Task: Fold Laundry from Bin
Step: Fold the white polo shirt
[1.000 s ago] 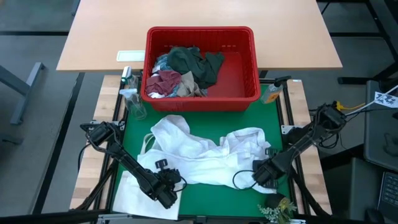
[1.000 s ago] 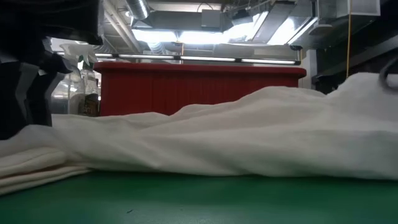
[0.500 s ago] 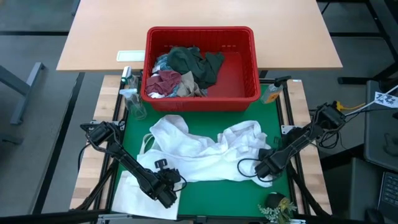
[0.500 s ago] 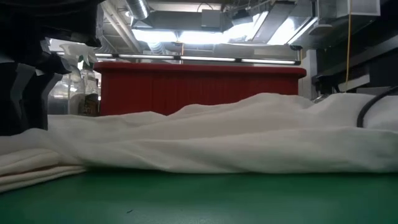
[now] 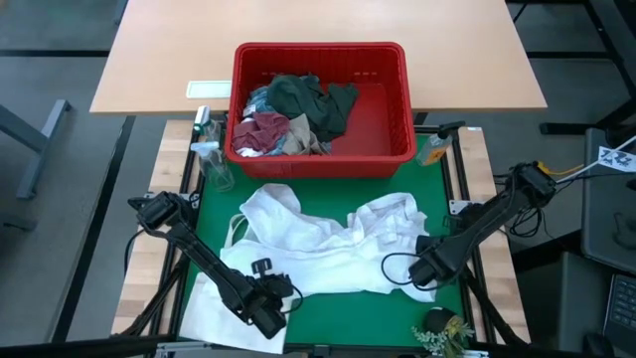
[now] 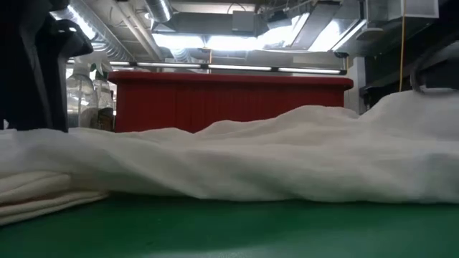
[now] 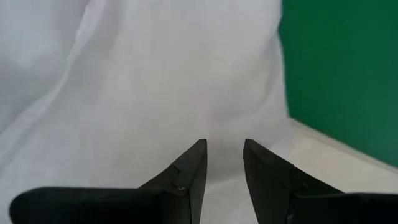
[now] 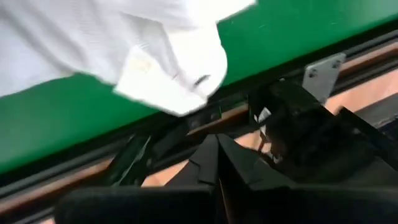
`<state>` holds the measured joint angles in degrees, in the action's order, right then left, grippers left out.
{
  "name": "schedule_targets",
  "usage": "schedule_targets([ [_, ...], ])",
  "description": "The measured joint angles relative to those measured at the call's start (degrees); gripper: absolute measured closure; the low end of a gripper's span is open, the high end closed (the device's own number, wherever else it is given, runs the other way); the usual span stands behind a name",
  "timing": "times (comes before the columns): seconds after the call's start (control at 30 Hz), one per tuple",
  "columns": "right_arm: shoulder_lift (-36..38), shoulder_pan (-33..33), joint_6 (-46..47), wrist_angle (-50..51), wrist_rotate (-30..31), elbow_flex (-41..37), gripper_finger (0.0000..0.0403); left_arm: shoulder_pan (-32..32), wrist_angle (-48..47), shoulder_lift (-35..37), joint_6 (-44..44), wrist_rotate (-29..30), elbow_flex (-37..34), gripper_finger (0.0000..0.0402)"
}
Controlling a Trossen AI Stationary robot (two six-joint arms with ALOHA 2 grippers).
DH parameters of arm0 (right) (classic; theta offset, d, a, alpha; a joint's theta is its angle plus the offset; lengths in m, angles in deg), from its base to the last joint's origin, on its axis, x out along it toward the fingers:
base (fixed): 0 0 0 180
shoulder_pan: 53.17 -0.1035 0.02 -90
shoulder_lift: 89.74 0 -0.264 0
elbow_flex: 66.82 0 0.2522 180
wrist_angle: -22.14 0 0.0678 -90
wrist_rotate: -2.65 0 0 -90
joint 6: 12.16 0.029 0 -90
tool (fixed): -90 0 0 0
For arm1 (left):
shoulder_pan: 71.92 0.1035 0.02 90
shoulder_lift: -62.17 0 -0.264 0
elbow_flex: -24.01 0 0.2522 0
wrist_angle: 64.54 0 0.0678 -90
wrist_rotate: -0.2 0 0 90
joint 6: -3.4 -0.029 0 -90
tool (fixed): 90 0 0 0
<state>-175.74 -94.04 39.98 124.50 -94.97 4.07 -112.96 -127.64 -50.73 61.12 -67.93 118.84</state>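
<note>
Overhead and table-level views of a green felt-like work mat [image 5: 338,308] carrying a crumpled white garment [image 5: 328,244], soft and thin, thrown into long shallow folds that run across the whole width of the low view [image 6: 272,158]. The red plastic bin [image 5: 393,139], rectangular with vertically slotted walls, stands at the far edge of the mat against a pale wooden table [image 5: 467,50]; it holds a heap of laundry pushed to its left half: a dark green piece [image 5: 313,99], a maroon piece [image 5: 263,129] and paler cloth beneath. Clear plastic bottles [image 5: 211,159] stand just beside the bin's left wall.

The left gripper [image 5: 268,310] sits at the near left of the mat over white cloth; its wrist view shows two dark tapered fingers [image 7: 193,171] parted by a narrow gap, smooth white fabric [image 7: 143,93] below them, and nothing visibly caught between. The right gripper [image 5: 427,268] is rising above the garment's near right edge; its fingers [image 8: 214,158] are pressed together, and whether cloth is pinched cannot be told. A stitched white cuff or hem [image 8: 174,78] lies on the mat ahead of it.
</note>
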Motion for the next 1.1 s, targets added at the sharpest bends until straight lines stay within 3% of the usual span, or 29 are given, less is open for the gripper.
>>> schedule_targets([
  [0.23,0.0,-0.1,2.3,0.5,3.7,12.2,0.0395,0.2,0.3,0.0,0.0,0.8,0.4,0.03],
  [0.37,0.0,-0.1,2.9,-5.7,9.3,16.7,0.0395,1.3,0.4,0.0,0.1,4.7,0.4,0.03],
  [0.47,0.0,-0.1,1.0,-14.5,10.1,17.0,0.0395,2.6,0.7,0.1,0.1,7.2,0.4,0.03],
  [0.63,-0.2,-2.7,-5.9,-28.8,9.0,13.6,0.0395,4.6,3.4,0.0,0.1,7.4,0.4,0.03],
  [0.73,-0.4,-4.8,-5.8,-31.1,8.3,10.5,0.0395,5.1,5.2,0.0,0.1,7.4,0.5,0.03],
  [0.97,-0.5,-7.6,3.4,-31.4,11.2,1.2,0.0395,5.1,8.6,0.0,-1.1,7.4,-0.6,0.03],
  [1.1,-0.5,-7.5,9.6,-30.5,10.0,-4.9,0.0395,5.0,10.6,0.0,-1.1,5.7,-2.9,0.03],
])
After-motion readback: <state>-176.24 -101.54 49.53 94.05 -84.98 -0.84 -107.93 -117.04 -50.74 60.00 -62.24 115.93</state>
